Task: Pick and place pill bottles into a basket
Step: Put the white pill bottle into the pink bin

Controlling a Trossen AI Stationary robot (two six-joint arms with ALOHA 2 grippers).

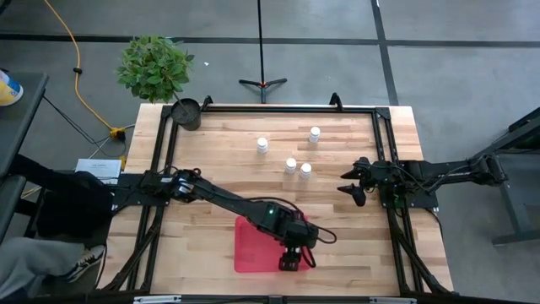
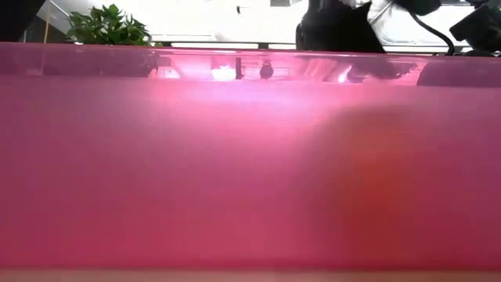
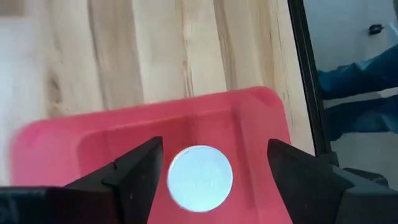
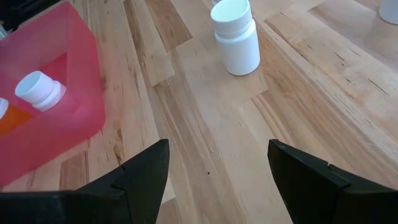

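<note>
Red plastic is filling the left side of my attention: the basket (image 1: 253,247) is lying at the near edge of the wooden table (image 1: 228,160), and I am holding the left gripper (image 3: 214,171) over its right end. Its fingers are spread wide, gripping nothing. A white-capped bottle (image 3: 200,178) is sitting upright on the basket floor, directly between the two fingers and clear of both. My judgement is that this bottle is being set down, so I am planning to lift straight up, keeping the fingers spread so neither one clips the cap and tips it.

Moving rightward, four white pill bottles (image 1: 290,165) are standing on the table beyond the basket, well apart from the left gripper.

Farther right, the right gripper (image 4: 217,171) is waiting above the table's right side, fingers apart and empty. One white bottle (image 4: 235,36) is standing ahead of it, not between its fingers.
</note>
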